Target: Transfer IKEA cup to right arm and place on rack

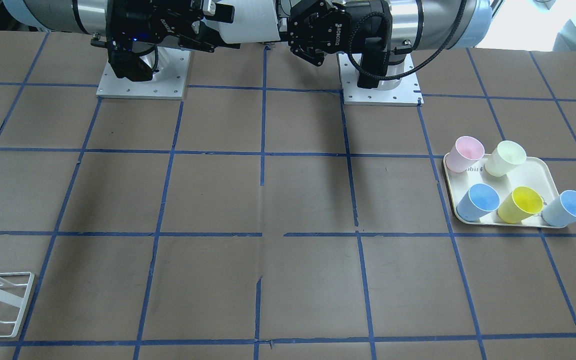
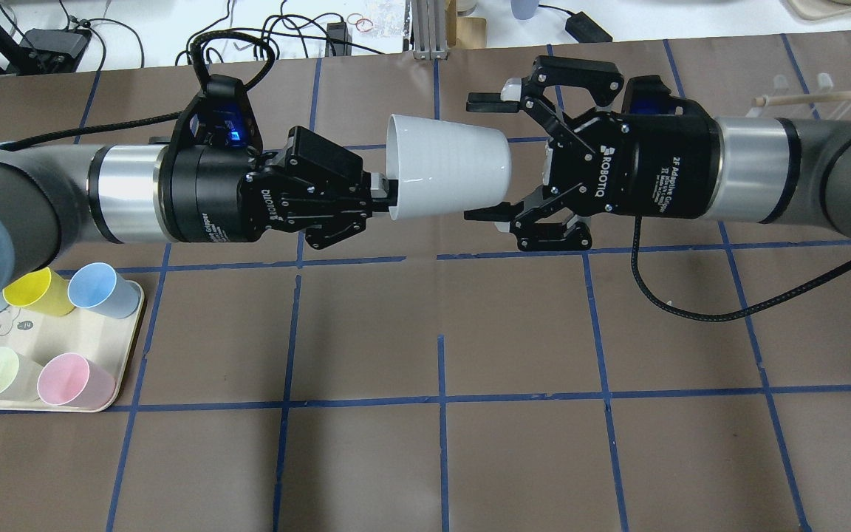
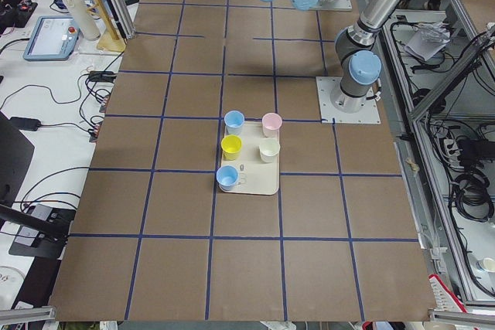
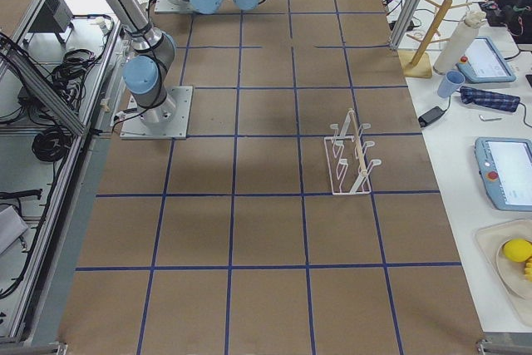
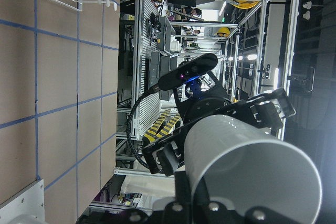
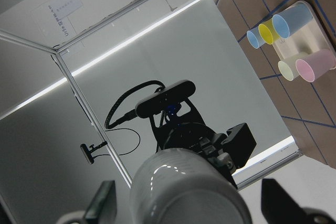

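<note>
Left gripper (image 2: 385,196) pinches the cup (image 2: 448,174) by its rim; right gripper (image 2: 481,157) stands spread around its base. Light, probably slick plastic: squeeze the tapered wall gently.

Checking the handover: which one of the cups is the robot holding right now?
The white cup, held sideways in mid-air by its rim in the left gripper; the five pastel cups stand untouched at the tray.
</note>
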Motion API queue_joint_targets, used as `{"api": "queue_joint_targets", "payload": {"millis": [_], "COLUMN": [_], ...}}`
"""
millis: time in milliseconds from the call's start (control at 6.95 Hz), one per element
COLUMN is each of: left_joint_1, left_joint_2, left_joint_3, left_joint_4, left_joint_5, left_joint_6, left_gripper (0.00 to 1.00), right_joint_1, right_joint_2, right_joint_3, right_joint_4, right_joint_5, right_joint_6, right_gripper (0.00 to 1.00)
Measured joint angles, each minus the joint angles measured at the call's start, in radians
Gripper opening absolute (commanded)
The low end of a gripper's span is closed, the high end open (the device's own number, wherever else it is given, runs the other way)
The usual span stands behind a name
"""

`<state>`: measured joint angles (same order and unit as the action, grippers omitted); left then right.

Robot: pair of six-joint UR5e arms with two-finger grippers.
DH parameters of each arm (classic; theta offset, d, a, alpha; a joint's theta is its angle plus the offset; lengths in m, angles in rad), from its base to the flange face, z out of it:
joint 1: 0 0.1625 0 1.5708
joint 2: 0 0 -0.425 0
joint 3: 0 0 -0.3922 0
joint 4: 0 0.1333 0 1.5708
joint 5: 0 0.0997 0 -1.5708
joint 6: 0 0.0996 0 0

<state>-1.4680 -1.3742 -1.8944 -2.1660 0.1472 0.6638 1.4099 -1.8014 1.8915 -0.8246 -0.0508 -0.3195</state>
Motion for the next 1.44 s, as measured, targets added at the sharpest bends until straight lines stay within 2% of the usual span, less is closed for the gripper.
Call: {"api": "queue_joint_targets", "payload": {"millis": [144, 288, 432, 575, 719, 863, 1151, 1295, 1438], "left_joint_1": [0.000, 0.000, 0.000, 0.000, 0.000, 0.000, 0.000, 0.000, 0.000], "left_joint_2": [0.001, 0.001, 0.001, 0.001, 0.001, 0.002, 0.002, 0.002, 0.003], "left_joint_3": [0.000, 0.000, 0.000, 0.001, 0.001, 0.001, 0.002, 0.002, 0.002], "left_joint_4": [0.000, 0.000, 0.000, 0.000, 0.000, 0.000, 0.000, 0.000, 0.000], "left_joint_5": [0.000, 0.000, 0.000, 0.000, 0.001, 0.000, 0.000, 0.000, 0.001], "left_joint_6": [0.000, 0.000, -0.001, -0.001, -0.001, -0.001, -0.002, -0.002, -0.002], "left_gripper": [0.03, 0.11, 0.12, 0.12, 0.12, 0.13, 0.25, 0.25, 0.52], "right_joint_1": [0.000, 0.000, 0.000, 0.000, 0.000, 0.000, 0.000, 0.000, 0.000], "right_joint_2": [-0.004, -0.009, -0.012, -0.013, -0.013, -0.013, -0.014, -0.014, -0.014], "right_joint_3": [-0.001, -0.002, -0.003, -0.003, -0.003, -0.004, -0.006, -0.008, -0.014], "right_joint_4": [0.018, 0.032, 0.039, 0.042, 0.045, 0.047, 0.048, 0.048, 0.048], "right_joint_5": [0.000, 0.000, 0.000, 0.000, -0.001, -0.001, -0.002, -0.002, -0.001], "right_joint_6": [0.000, 0.001, 0.001, 0.006, 0.014, 0.018, 0.020, 0.021, 0.022], "right_gripper": [0.90, 0.88, 0.83, 0.77, 0.66, 0.60, 0.49, 0.40, 0.33]}}
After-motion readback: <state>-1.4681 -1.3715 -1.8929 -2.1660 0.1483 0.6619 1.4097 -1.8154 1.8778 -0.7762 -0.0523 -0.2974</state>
